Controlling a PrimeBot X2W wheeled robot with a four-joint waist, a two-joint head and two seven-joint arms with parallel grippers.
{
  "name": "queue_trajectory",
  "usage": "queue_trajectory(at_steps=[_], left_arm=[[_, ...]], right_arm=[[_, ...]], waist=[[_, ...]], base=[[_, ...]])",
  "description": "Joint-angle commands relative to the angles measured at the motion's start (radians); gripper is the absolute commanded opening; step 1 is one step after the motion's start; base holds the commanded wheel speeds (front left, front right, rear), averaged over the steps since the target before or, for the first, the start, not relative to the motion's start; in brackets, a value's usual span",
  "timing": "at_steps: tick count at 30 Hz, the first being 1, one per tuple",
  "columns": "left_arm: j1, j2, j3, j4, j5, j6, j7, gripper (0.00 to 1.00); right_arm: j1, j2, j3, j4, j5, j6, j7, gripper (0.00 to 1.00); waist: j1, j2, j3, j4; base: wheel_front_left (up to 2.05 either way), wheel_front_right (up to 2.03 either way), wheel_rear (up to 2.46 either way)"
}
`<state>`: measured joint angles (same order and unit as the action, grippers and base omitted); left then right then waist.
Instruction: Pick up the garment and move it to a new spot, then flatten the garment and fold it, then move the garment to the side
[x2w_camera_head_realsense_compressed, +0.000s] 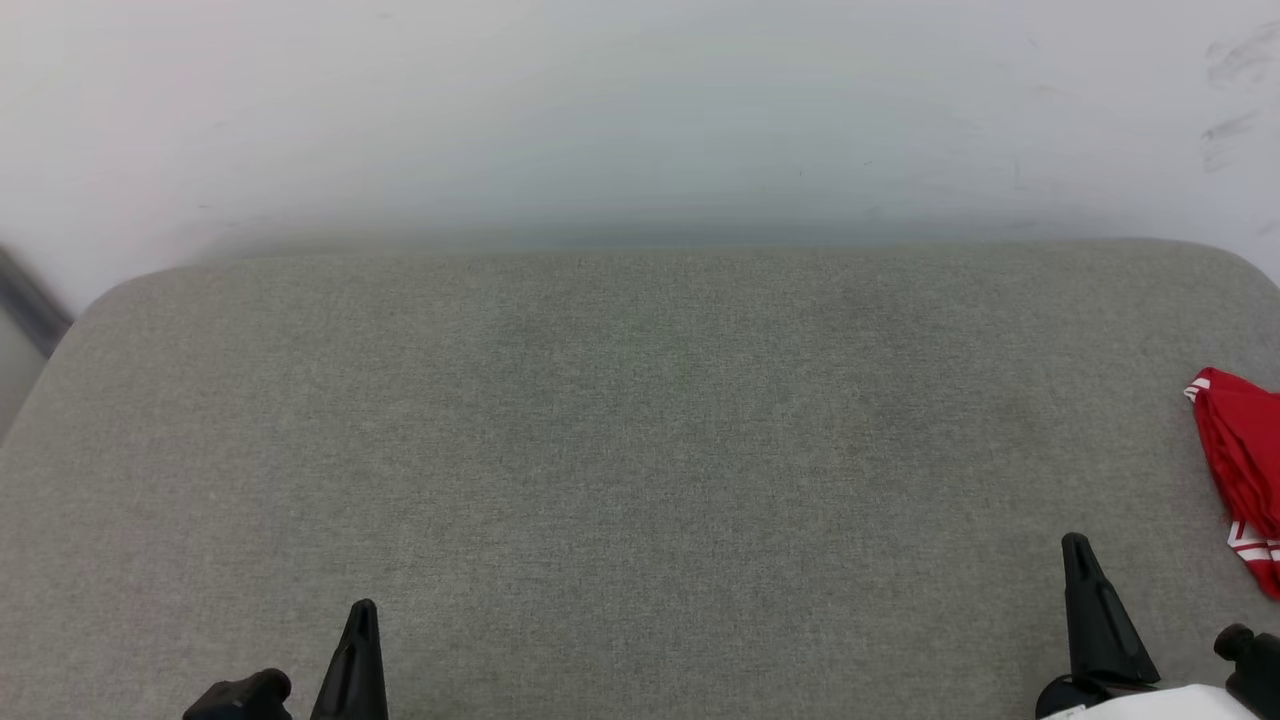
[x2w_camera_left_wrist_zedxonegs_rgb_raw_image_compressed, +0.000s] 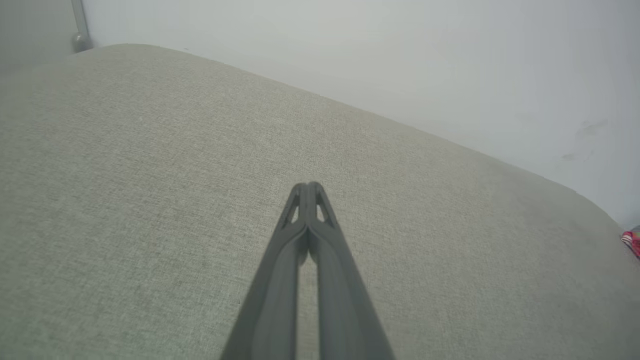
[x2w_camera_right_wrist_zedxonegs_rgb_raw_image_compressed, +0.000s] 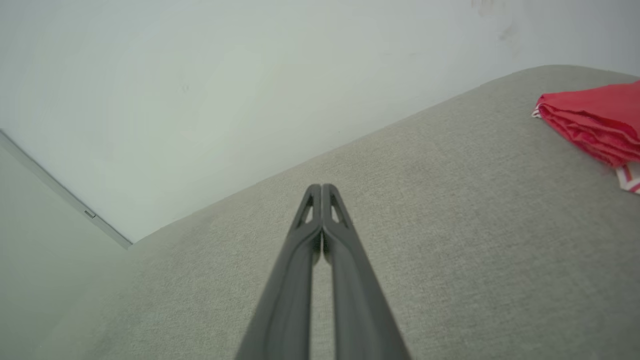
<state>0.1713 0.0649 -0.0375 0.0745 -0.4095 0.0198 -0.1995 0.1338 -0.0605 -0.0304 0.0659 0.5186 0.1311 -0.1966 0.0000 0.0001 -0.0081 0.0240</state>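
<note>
The garment (x2w_camera_head_realsense_compressed: 1243, 470) is a red bundle with white-striped trim, lying folded at the right edge of the grey cushioned surface (x2w_camera_head_realsense_compressed: 640, 450). It also appears at the upper right in the right wrist view as the garment (x2w_camera_right_wrist_zedxonegs_rgb_raw_image_compressed: 595, 120), and as a small sliver of garment (x2w_camera_left_wrist_zedxonegs_rgb_raw_image_compressed: 632, 241) at the far right of the left wrist view. My left gripper (x2w_camera_head_realsense_compressed: 363, 612) sits at the lower left, shut and empty, fingers pressed together (x2w_camera_left_wrist_zedxonegs_rgb_raw_image_compressed: 310, 187). My right gripper (x2w_camera_head_realsense_compressed: 1076, 545) is at the lower right, shut and empty (x2w_camera_right_wrist_zedxonegs_rgb_raw_image_compressed: 321, 189), a short way left of the garment.
A pale wall (x2w_camera_head_realsense_compressed: 640, 110) rises directly behind the surface's far edge. The surface's rounded corners fall away at far left and far right. A dark strip (x2w_camera_head_realsense_compressed: 25, 295) runs along the wall at the left.
</note>
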Motion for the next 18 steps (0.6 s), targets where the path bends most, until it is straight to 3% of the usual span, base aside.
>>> queue_trajectory(at_steps=[1, 18], left_arm=[[-0.031, 0.009, 0.004, -0.004, -0.046, -0.008, 0.008, 0.00], [-0.093, 0.020, 0.017, 0.038, -0.339, -0.043, 0.063, 0.00]], right_arm=[[-0.034, -0.011, 0.000, -0.007, 0.043, 0.000, 0.006, 0.00], [-0.086, -0.020, -0.003, 0.035, 0.307, 0.000, 0.064, 0.00]], waist=[[0.0000, -0.0001, 0.000, 0.000], [0.0000, -0.0001, 0.002, -0.004]], base=[[0.00, 0.00, 0.00], [0.00, 0.00, 0.00]])
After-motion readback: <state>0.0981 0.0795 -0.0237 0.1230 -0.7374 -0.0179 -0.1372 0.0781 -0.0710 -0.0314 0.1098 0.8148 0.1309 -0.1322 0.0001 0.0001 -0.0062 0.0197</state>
